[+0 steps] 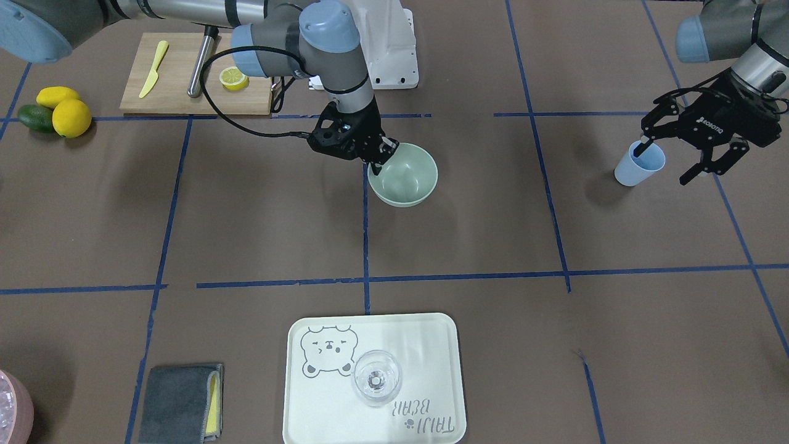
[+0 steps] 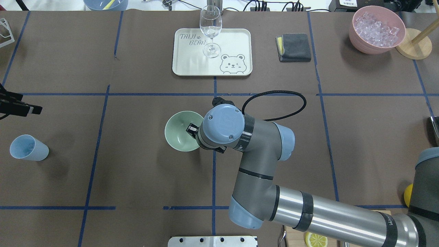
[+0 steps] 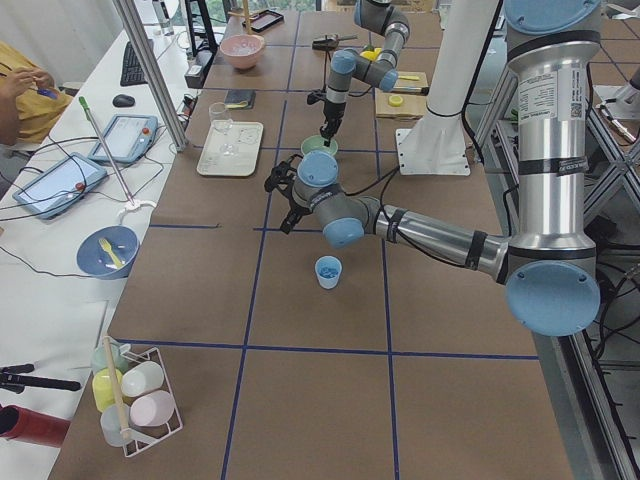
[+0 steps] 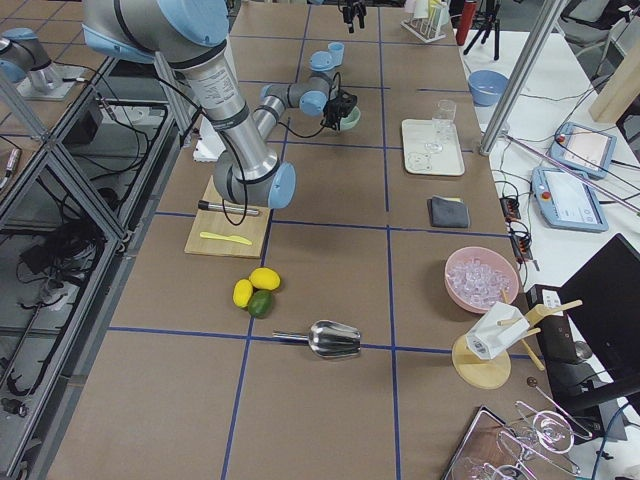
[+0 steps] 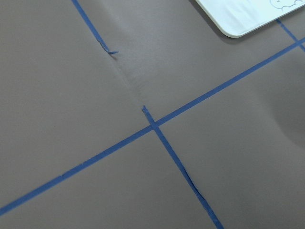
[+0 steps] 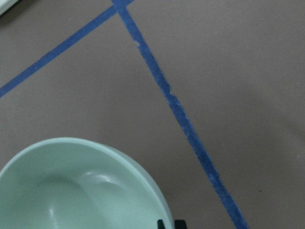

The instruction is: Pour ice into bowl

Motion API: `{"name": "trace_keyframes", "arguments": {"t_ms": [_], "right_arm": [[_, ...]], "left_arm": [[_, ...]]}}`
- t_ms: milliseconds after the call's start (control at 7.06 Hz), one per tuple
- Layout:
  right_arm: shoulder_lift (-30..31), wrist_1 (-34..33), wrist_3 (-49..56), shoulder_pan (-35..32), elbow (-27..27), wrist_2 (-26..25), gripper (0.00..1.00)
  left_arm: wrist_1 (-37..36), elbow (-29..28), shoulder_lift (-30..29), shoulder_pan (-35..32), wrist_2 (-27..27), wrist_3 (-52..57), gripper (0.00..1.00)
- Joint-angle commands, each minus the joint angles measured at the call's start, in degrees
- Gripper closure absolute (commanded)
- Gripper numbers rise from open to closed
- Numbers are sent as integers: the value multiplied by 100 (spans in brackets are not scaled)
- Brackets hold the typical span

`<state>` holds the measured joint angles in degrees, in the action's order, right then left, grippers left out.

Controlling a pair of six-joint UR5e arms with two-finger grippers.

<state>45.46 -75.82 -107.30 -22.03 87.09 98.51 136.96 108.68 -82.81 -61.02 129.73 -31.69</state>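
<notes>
- bowl pinched at the rim by the right gripper, jaws narrow with the wall between them, as far as visible; nothing inside yet.
- left gripper spread wide, holding nothing, hanging above the blue cup rather than touching it; cup contents: cannot tell.
- ice heaped in the pink tub at the far right corner, well apart from both grippers and from the bowl.
- risk, judged: thin one-sided pinch on a smooth wall, so likely to tip or slip if lifted or dragged.
- risk, judged: slick ice tipped too fast, likely to bounce over the low rim and skate away.
- risk, judged: long carry from the tub, with the glass on its tray near the path and easy to knock.
- counted: one bowl, one tub, one blue cup, a rack of more cups, one glass, one tray, one folded cloth, one scoop, one board, one knife, one half lemon, two yellow fruits, one avocado; pieces of ice too many to count.
</notes>
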Motion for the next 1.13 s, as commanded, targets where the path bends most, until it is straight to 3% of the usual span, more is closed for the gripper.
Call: {"name": "trace_keyframes", "arguments": {"t_ms": [0,283,425,566,708,991], "right_arm": [[-73,296,-291,59,-280,-16,2],[-81,479,-300,33,-184,-16,0],[-81,594,-300,-116,-149,-16,0],[-64,595,-291,-230,-53,1,0],[-64,604,-291,-275,-52,10,0],[-46,604,-291,-319,132,10,0]], "left_arm": [[1239,75,745,902,-1460,-1298,0],[1815,83,1396,2648,-4108,-2610,0],[1921,83,1695,3100,-4984,-2814,0],[2514,75,2142,3114,-5123,-2816,0],[2824,83,2459,3192,-5655,-2816,0],[3159,66,2656,3393,-5775,-2842,0]]}}
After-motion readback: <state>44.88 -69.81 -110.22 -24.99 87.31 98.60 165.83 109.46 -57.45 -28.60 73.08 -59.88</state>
